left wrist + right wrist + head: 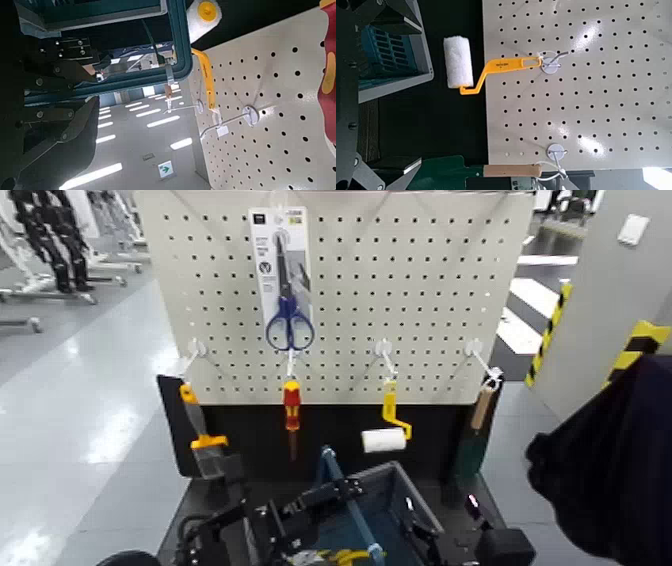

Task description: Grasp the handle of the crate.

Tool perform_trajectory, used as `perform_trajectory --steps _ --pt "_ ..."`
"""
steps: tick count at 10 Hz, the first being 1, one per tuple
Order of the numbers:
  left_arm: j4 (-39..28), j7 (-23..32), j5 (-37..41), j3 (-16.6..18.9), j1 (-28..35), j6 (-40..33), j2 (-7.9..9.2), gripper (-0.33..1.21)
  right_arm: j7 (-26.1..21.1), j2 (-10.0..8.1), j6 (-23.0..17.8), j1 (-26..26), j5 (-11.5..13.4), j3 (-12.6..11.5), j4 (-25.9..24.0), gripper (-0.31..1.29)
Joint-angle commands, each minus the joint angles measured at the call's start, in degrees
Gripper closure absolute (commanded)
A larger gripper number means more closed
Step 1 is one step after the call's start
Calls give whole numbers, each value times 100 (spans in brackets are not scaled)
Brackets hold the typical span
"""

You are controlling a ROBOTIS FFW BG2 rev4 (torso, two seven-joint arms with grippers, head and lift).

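Note:
The blue-grey crate (408,502) sits at the near edge of the black table, below the pegboard. Its slim teal handle (348,500) stands raised over the crate's left side. My left gripper (335,490) is at the handle, one finger on each side of the bar. In the left wrist view the bar (119,85) runs between the dark fingers (71,67), which look closed on it. My right gripper (440,538) hangs by the crate's right wall, open and empty. The right wrist view shows a crate corner (387,47).
A white pegboard (430,300) carries scissors (288,310), a red-and-yellow screwdriver (291,408), a white paint roller (383,440), a yellow-handled scraper (200,435) and a green trowel (470,445). A dark bulky shape (610,470) fills the right side.

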Motion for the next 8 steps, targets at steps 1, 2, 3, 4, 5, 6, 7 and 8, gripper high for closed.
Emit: perform_trajectory --steps 1,2,3,4,5,6,7,8 --pt "-54 15 90 -12 11 25 4 119 -26 0 -71 9 52 0 14 15" --pt "-72 23 161 -47 11 25 4 119 -35 0 -80 9 61 0 14 15" --pt "-89 32 196 -56 29 33 4 119 -52 0 -80 9 70 9 14 15" --pt "-107 41 240 -73 37 42 13 119 -70 0 -89 18 79 9 14 15" --pt "-107 41 284 -91 46 33 13 119 -70 0 -89 18 105 9 5 15" --pt "-116 41 292 -91 55 33 13 119 -79 0 -89 18 114 18 14 15" --pt "-125 41 319 -99 55 33 13 119 -79 0 -97 18 114 18 5 15" --pt "-133 41 328 -99 55 33 13 119 -79 0 -89 18 114 18 5 15"
